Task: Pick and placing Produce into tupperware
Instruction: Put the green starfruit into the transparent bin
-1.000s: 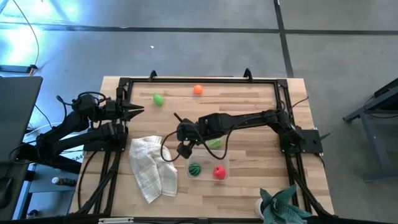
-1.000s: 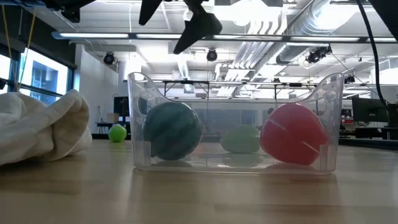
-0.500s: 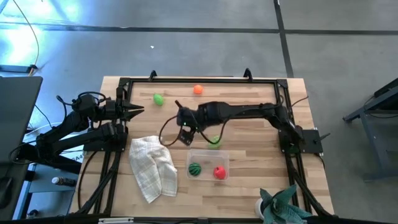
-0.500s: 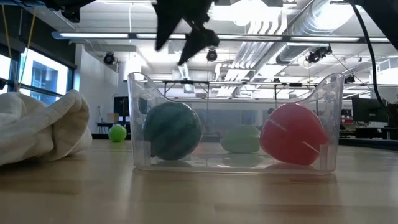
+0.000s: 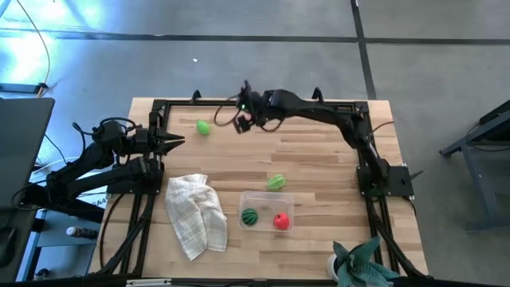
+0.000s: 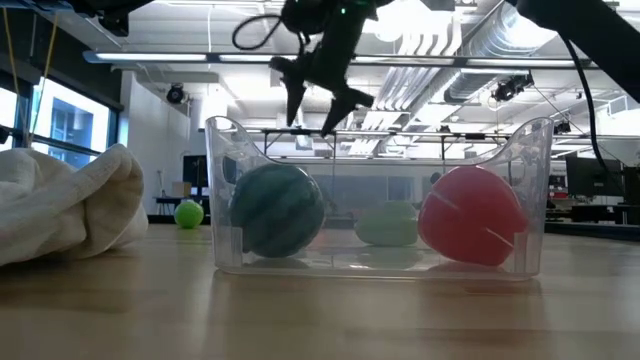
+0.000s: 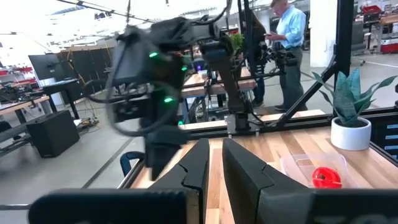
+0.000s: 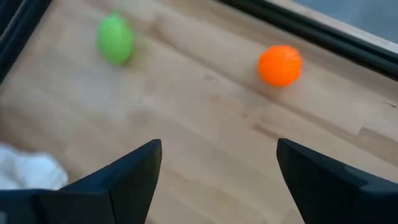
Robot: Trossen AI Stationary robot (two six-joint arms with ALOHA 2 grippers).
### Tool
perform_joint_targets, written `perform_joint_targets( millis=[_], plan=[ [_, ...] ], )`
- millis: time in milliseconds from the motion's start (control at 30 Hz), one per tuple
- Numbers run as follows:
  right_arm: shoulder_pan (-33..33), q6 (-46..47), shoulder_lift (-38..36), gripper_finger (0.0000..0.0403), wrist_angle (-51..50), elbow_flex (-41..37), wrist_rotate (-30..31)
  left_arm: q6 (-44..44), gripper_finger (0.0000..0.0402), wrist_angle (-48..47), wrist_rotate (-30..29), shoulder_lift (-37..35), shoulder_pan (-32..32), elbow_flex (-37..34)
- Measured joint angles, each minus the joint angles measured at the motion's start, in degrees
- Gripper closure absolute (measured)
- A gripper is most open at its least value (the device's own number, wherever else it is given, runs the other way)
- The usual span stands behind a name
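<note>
Near the top centre of the high view, the right arm's pincer (image 5: 242, 119) hangs released over the pale wooden surface (image 5: 319, 151), its two dark fingers (image 8: 134, 171) spread wide with nothing between them, and the small orange round toy fruit (image 8: 280, 65) lies just ahead of it by the black rail at the far edge. The smooth bright-green toy fruit (image 5: 204, 127) sits a little to the left of the pincer. The clear plastic rectangular tupperware (image 5: 266, 212) stands in the lower middle of the frame and already holds the dark-green striped round toy (image 5: 249, 216) and the red toy fruit (image 5: 280, 222); the light-green leafy toy vegetable (image 5: 276, 182) rests on the wood just above its rim, outside it. The step in hand looks like a reach for the orange piece. To do it well, the pincer should centre so the fruit sits midway between the fingers, drop straight down until the tips nearly meet the wood, and close gently, since a round toy is likely to roll or squirt out sideways, and the rail close behind leaves little room. The left arm's pincer (image 5: 177, 140) waits at the left edge, fingers clenched together on nothing.
</note>
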Motion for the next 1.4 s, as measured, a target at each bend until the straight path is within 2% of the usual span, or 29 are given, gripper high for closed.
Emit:
perform_joint_targets(
  millis=[200, 433, 567, 1067, 1200, 1400],
  plan=[
    [-4.7, 2.5, 2.4, 0.0096, 1.0, 0.0, -1.3, 0.0, 0.0364, 0.0, 0.0, 0.0, 0.0, 0.0],
    [-7.5, 5.5, 9.6, 0.0096, 4.2, 0.0, -8.4, 0.0, 0.0364, 0.0, 0.0, 0.0, 0.0, 0.0],
    [-9.4, 9.0, 12.8, 0.0096, 5.2, 0.0, -10.1, 0.0, 0.0364, 0.0, 0.0, 0.0, 0.0, 0.0],
    [-10.8, 17.0, 14.6, 0.0096, 9.5, 0.0, -10.1, 0.0, 0.0364, 0.0, 0.0, 0.0, 0.0, 0.0],
    [-10.8, 18.0, 14.6, 0.0096, 9.4, 0.0, -7.6, 0.0, 0.0364, 0.0, 0.0, 0.0, 0.0, 0.0],
    [-10.6, 17.2, 14.5, 0.0096, 10.2, 0.0, -7.8, 0.0, 0.0364, 0.0, 0.0, 0.0, 0.0, 0.0]
  ],
)
